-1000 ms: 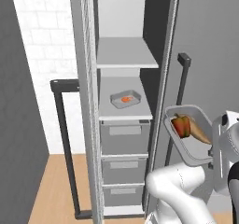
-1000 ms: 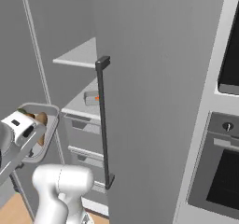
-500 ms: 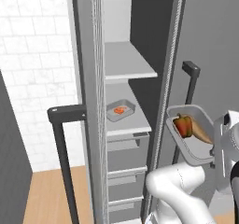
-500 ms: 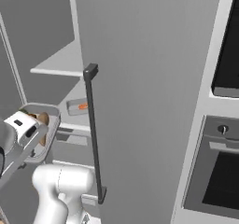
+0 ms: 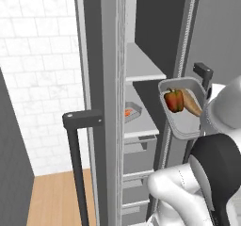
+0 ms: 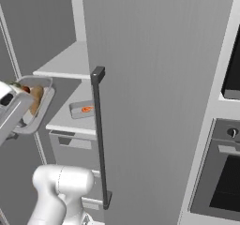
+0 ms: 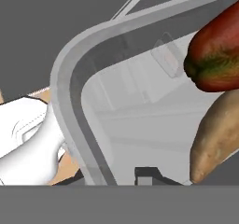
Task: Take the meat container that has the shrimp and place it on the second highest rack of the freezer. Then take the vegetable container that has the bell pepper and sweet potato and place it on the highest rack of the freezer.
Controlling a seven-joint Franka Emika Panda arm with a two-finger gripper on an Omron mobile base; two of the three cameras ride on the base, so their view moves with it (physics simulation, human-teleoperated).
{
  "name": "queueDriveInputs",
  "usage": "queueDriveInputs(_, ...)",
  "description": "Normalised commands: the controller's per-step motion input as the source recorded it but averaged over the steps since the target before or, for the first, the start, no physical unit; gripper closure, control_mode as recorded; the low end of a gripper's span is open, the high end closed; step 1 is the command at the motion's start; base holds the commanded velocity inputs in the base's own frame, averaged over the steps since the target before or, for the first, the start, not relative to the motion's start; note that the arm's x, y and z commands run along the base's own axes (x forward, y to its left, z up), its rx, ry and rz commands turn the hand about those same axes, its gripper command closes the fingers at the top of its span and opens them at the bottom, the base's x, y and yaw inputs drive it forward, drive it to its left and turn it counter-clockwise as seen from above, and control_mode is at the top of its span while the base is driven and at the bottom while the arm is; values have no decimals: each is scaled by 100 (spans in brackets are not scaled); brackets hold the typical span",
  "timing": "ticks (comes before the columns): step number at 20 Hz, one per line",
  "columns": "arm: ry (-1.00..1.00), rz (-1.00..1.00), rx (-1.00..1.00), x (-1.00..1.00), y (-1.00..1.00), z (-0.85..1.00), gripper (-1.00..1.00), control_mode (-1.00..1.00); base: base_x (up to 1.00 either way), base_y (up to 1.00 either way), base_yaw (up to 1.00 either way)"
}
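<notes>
Freezer (image 5: 113, 79) rack holds shrimp tray (image 5: 132, 112); pepper tray (image 5: 186, 114) raised.

The whole scene has slid across both base views over the past second, a shift of the cameras as the base drives rather than of the things. The tall grey freezer cabinet (image 5: 141, 74) now looms larger and nearer, its open door edge filling the middle of the left base view. The clear plastic tray (image 5: 181, 121) holding the red-orange bell pepper (image 5: 173, 100) and tan sweet potato (image 5: 192, 105) now sits higher and closer to the pale shelves.
</notes>
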Motion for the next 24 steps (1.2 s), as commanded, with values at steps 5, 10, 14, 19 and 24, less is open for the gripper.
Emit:
queueDriveInputs(5,-23,5,-1,59,0,66,100,-100,0,0,0)
queueDriveInputs(10,-6,7,0,86,0,12,100,-100,0,0,0)
queueDriveInputs(14,0,11,0,100,0,-22,100,-100,0,0,0)
queueDriveInputs(19,0,5,0,100,0,-7,100,-100,0,0,0)
queueDriveInputs(24,2,0,0,100,9,3,100,-100,0,0,0)
